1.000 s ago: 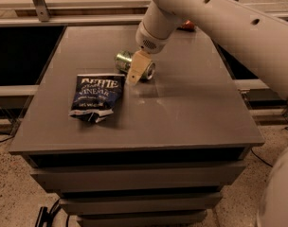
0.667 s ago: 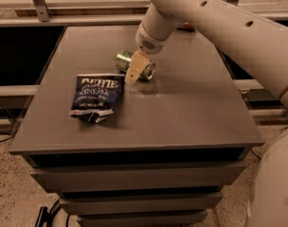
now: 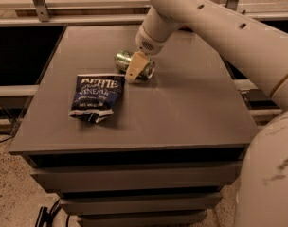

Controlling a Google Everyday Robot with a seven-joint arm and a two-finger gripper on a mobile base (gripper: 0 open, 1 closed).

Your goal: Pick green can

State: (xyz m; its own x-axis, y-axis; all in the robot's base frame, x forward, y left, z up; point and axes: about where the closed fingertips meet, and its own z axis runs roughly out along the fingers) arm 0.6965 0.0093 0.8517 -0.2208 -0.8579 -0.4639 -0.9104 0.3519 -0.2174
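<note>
You've got the gripper (image 3: 133, 73) down at the green can (image 3: 121, 60), in the far-middle part of the grey table (image 3: 191, 117). The can lies on its side, long axis running left to right, silver end facing right and toward the camera. The gripper's pale tip crosses the front of the can around its middle, with green showing on both sides of it. From this angle you can't call whether it's clamped on the can or standing apart. The arm (image 3: 220, 27) comes in from the upper right, angled down and to the left. The dark chip bag (image 3: 95, 97) sits flat on the table nearer the front-left, close to the can but not touching it.
</note>
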